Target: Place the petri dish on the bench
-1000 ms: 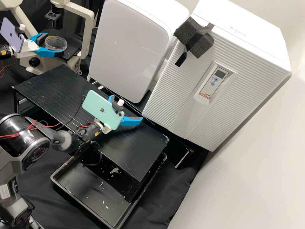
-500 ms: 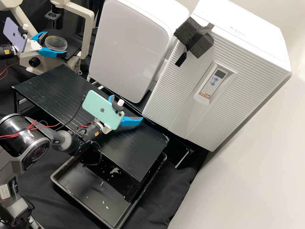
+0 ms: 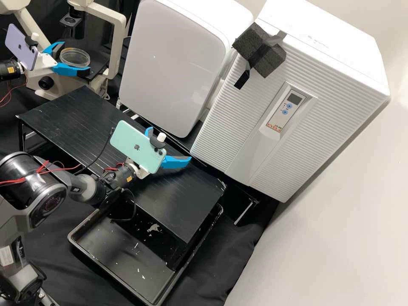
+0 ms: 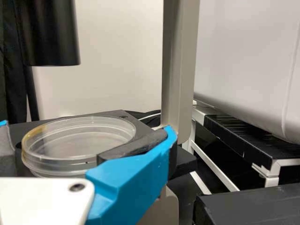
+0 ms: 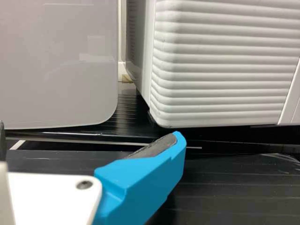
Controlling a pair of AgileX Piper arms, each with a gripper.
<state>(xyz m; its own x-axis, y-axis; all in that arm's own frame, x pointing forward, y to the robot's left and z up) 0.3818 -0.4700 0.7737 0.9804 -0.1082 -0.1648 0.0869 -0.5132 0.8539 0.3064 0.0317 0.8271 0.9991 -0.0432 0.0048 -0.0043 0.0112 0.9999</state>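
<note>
Petri dish (image 4: 77, 136) on microscope stage (image 3: 97, 64), upper left of the high view, left gripper (image 3: 76, 56) wide around it, right gripper (image 3: 171, 144) also wide; light and brittle, we judge, best gripped across its sidewall

The dish (image 3: 74, 58) lies on the microscope (image 3: 117, 44); the microscope stands beyond the bench's (image 3: 68, 110) left end; behind the bench are the left cabinet (image 3: 174, 63) and right cabinet (image 3: 340, 93); the tray (image 3: 106, 255) lies before and partly under the bench.
</note>
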